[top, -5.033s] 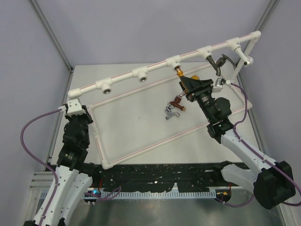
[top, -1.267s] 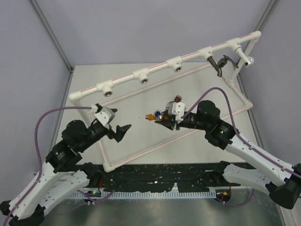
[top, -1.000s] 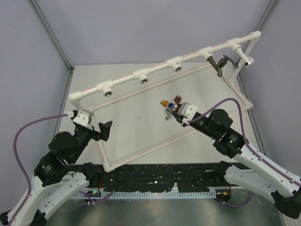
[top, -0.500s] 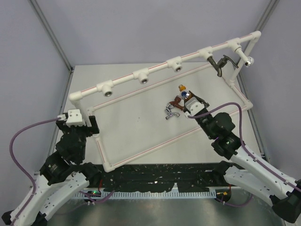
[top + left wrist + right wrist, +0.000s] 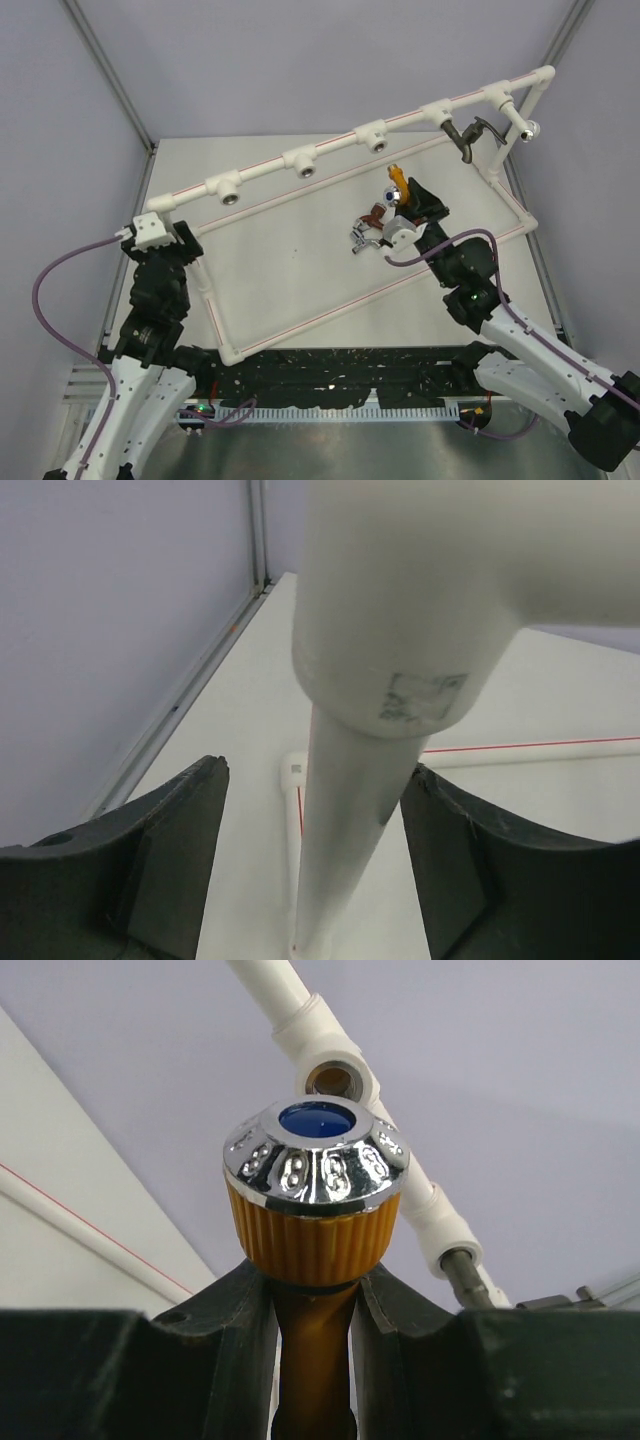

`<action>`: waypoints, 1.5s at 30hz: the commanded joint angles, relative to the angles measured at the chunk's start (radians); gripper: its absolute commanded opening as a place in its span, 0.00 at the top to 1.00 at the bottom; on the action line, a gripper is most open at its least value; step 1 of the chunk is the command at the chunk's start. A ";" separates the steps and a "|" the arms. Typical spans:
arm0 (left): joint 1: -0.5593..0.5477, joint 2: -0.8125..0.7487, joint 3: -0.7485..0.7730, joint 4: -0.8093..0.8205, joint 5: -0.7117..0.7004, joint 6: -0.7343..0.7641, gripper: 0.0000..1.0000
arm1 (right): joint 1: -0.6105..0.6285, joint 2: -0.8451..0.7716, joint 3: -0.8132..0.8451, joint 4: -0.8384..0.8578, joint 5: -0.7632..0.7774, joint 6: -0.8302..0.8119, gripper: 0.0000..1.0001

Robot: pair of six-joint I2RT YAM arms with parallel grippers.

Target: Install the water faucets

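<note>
Right pincer [image 5: 403, 196] lifted, clenching orange faucet [image 5: 315, 1222]; only wrist view shows left pincer [image 5: 312, 825] released astride pipe [image 5: 400, 610].

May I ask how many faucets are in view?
5. An orange faucet is held in the right gripper, a red-brown faucet and a silver faucet lie on the table, and a dark grey faucet and a white faucet hang from the pipe frame.

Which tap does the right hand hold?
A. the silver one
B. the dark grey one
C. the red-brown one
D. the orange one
D: in the right wrist view the right hand is shut on the stem of the orange tap.
</note>
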 commanded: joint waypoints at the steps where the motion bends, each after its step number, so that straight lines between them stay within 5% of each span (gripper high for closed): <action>1: 0.007 0.014 0.005 0.116 0.074 -0.003 0.35 | -0.005 0.038 0.013 0.179 -0.059 -0.294 0.95; 8: 0.005 -0.014 0.002 0.072 0.073 0.028 1.00 | -0.003 0.101 0.070 0.131 -0.128 -0.672 0.95; 21: 0.044 0.028 0.014 0.003 0.169 0.001 1.00 | -0.010 0.115 0.228 -0.093 -0.149 -0.838 0.95; 45: 0.044 0.006 0.010 0.000 0.218 0.034 1.00 | -0.043 0.195 0.193 -0.074 -0.083 -0.833 0.95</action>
